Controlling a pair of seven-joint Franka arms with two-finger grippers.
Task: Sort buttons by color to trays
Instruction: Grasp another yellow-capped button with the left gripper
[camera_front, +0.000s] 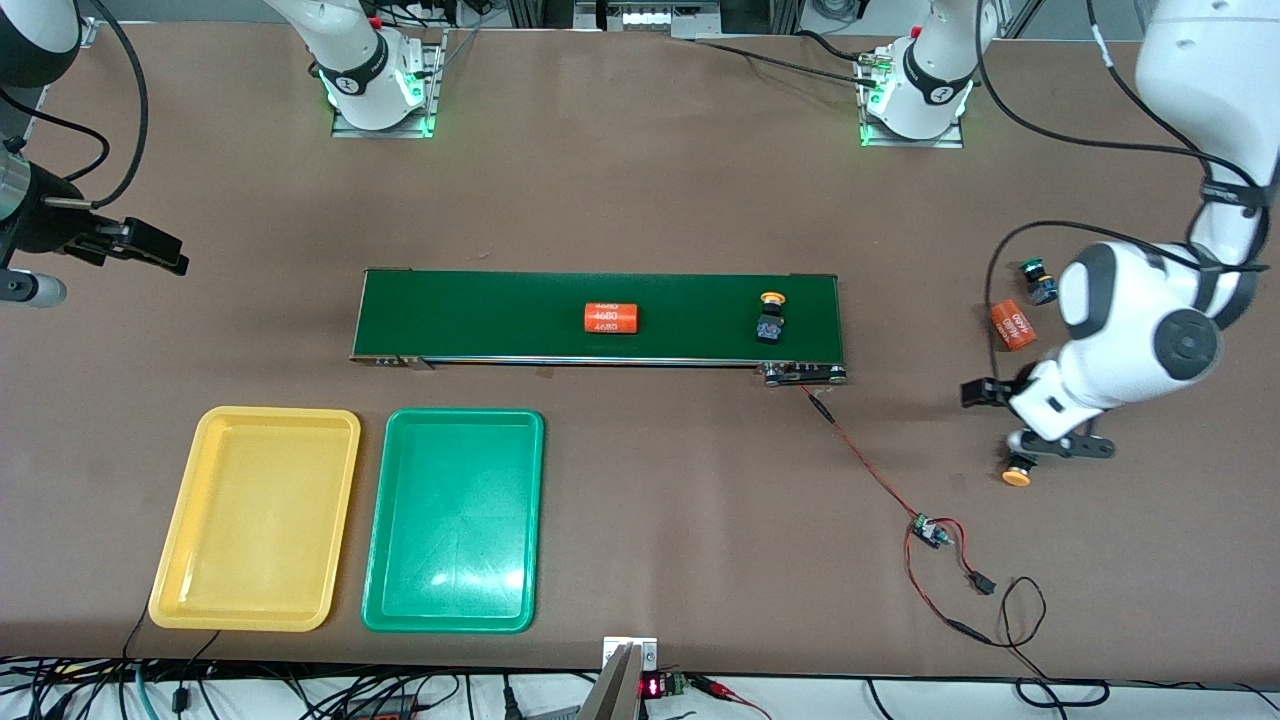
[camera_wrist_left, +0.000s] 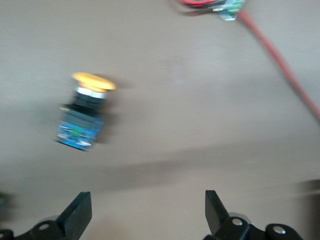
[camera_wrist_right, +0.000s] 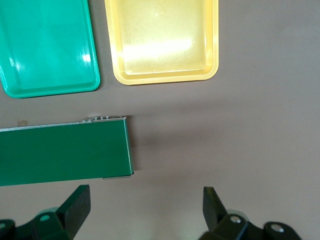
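Note:
A yellow-capped button (camera_front: 1017, 472) lies on its side on the table at the left arm's end. My left gripper (camera_front: 1030, 425) hangs open and empty well above the table beside it. In the left wrist view the button (camera_wrist_left: 82, 117) lies ahead of the open gripper (camera_wrist_left: 146, 210), off to one side and outside the jaws. A second yellow button (camera_front: 770, 318) lies on the conveyor belt (camera_front: 480, 315). One green button (camera_front: 1038, 280) lies by the left arm; the other green one is hidden. The yellow tray (camera_front: 255, 420) and green tray (camera_front: 455, 420) are both empty. My right gripper (camera_front: 140, 245) waits open.
An orange 4680 cylinder (camera_front: 611, 318) lies on the belt and another (camera_front: 1012, 325) on the table near the green button. A small circuit board (camera_front: 930, 530) with red wires lies near the yellow button. The right wrist view shows both trays (camera_wrist_right: 162, 75) and the belt's end (camera_wrist_right: 65, 152).

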